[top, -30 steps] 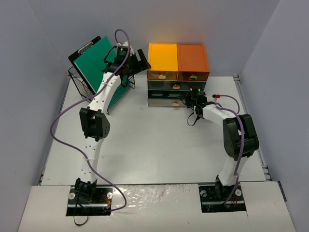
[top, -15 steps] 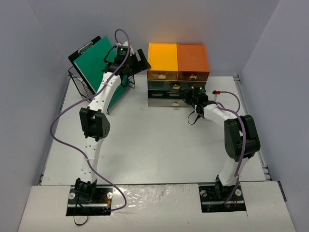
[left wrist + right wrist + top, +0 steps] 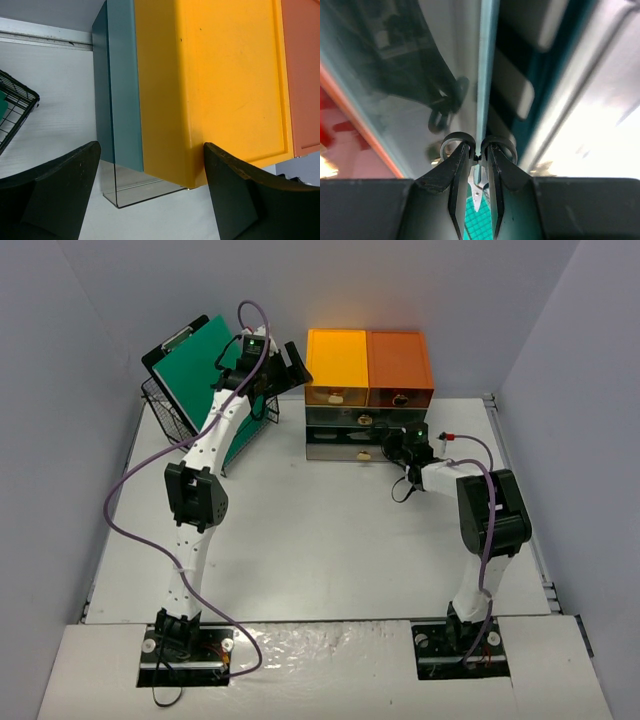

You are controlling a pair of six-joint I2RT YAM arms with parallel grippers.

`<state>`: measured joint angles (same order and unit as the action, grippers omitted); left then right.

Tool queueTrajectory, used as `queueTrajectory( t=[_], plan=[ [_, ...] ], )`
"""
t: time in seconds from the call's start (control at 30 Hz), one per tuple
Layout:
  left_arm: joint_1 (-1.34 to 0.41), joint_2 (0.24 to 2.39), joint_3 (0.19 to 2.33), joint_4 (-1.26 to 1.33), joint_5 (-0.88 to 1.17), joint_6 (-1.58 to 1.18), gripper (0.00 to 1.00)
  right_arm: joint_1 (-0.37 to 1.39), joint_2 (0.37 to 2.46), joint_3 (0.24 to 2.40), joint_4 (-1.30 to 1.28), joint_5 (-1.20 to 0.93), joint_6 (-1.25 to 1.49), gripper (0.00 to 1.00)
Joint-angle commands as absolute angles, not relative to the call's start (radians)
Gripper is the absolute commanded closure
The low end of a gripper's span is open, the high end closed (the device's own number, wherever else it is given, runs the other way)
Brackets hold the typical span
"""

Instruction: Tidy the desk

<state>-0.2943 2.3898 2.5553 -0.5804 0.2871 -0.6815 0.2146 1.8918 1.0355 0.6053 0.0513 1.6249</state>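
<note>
2 arms are out over the desk (image 3: 300,540), the big white top that fills the floor of this walled booth, and both have gone to its far edge. At 12 o'clock stands a small drawer unit (image 3: 365,435), with a yellow drawer (image 3: 336,360) and an orange drawer (image 3: 400,360) on top and darker, glassy ones beneath. At 10 o'clock a green clipboard (image 3: 195,365) leans in a wire basket (image 3: 160,410). The left gripper (image 3: 288,364) hangs at the yellow drawer's 9 o'clock side with its jaws spread wide and nothing in them. The right gripper (image 3: 477,155) is low at the front of the darker drawers, towards 1 o'clock, its jaws drawn narrow on what looks to me like a pair of scissors. The wrist view is too close and full of reflections to be sure. I would say the step in hand is working with the scissors at 1 of those lower drawers, though I cannot tell whether they are coming out or going in. If they are going in, the next move calls for letting go of the scissors in the drawer.
</note>
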Motion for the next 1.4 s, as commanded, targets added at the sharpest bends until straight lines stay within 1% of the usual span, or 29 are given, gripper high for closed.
queueTrajectory(
  t=[0.0, 0.13, 0.33, 0.4, 0.5, 0.6, 0.63, 0.73, 0.83, 0.9, 1.0, 1.03, 1.07, 1.13, 1.17, 1.2, 1.27, 1.3, 1.37],
  plan=[
    [-0.267, 2.346, 2.573, -0.703, 0.232, -0.617, 0.21, 0.210, 1.898, 1.024, 0.745, 0.022, 1.612, 1.00],
    [-0.267, 2.344, 2.570, -0.703, 0.230, -0.617, 0.21, 0.210, 1.901, 1.009, 0.759, 0.011, 1.607, 1.00],
    [-0.267, 2.345, 2.571, -0.703, 0.229, -0.618, 0.21, 0.210, 1.891, 1.019, 0.715, 0.011, 1.592, 1.00],
    [-0.267, 2.347, 2.572, -0.701, 0.229, -0.618, 0.21, 0.210, 1.888, 1.030, 0.691, 0.011, 1.581, 0.90],
    [-0.267, 2.345, 2.574, -0.703, 0.230, -0.619, 0.21, 0.211, 1.883, 1.042, 0.686, 0.011, 1.565, 0.71],
    [-0.267, 2.345, 2.574, -0.703, 0.229, -0.618, 0.21, 0.210, 1.877, 1.051, 0.677, 0.011, 1.554, 0.58],
    [-0.267, 2.346, 2.574, -0.702, 0.230, -0.618, 0.21, 0.210, 1.872, 1.055, 0.677, 0.011, 1.542, 0.52],
    [-0.268, 2.347, 2.572, -0.701, 0.230, -0.620, 0.21, 0.210, 1.851, 1.071, 0.664, 0.005, 1.510, 0.37],
    [-0.269, 2.347, 2.569, -0.701, 0.230, -0.621, 0.21, 0.211, 1.820, 1.080, 0.665, -0.025, 1.473, 0.32],
    [-0.270, 2.347, 2.568, -0.696, 0.231, -0.623, 0.21, 0.220, 1.770, 1.077, 0.657, -0.042, 1.452, 0.31],
    [-0.271, 2.350, 2.567, -0.691, 0.234, -0.631, 0.21, 0.237, 1.690, 1.053, 0.601, -0.043, 1.409, 0.33],
    [-0.272, 2.351, 2.566, -0.690, 0.233, -0.631, 0.21, 0.245, 1.658, 1.037, 0.579, -0.041, 1.403, 0.37],
    [-0.273, 2.353, 2.564, -0.688, 0.231, -0.630, 0.21, 0.255, 1.622, 1.014, 0.558, -0.038, 1.402, 0.42],
    [-0.273, 2.353, 2.561, -0.682, 0.233, -0.634, 0.21, 0.275, 1.555, 0.934, 0.553, -0.028, 1.397, 0.58],
    [-0.275, 2.355, 2.561, -0.679, 0.234, -0.637, 0.21, 0.280, 1.538, 0.906, 0.549, -0.025, 1.398, 0.68],
    [-0.276, 2.356, 2.563, -0.678, 0.233, -0.638, 0.21, 0.282, 1.527, 0.878, 0.547, -0.028, 1.407, 0.81],
    [-0.276, 2.361, 2.565, -0.675, 0.239, -0.643, 0.21, 0.281, 1.522, 0.829, 0.552, -0.042, 1.413, 0.98],
    [-0.276, 2.361, 2.568, -0.675, 0.236, -0.643, 0.21, 0.281, 1.525, 0.813, 0.553, -0.045, 1.414, 1.00],
    [-0.278, 2.366, 2.579, -0.679, 0.236, -0.641, 0.21, 0.281, 1.539, 0.772, 0.580, -0.051, 1.410, 1.00]
  ],
)
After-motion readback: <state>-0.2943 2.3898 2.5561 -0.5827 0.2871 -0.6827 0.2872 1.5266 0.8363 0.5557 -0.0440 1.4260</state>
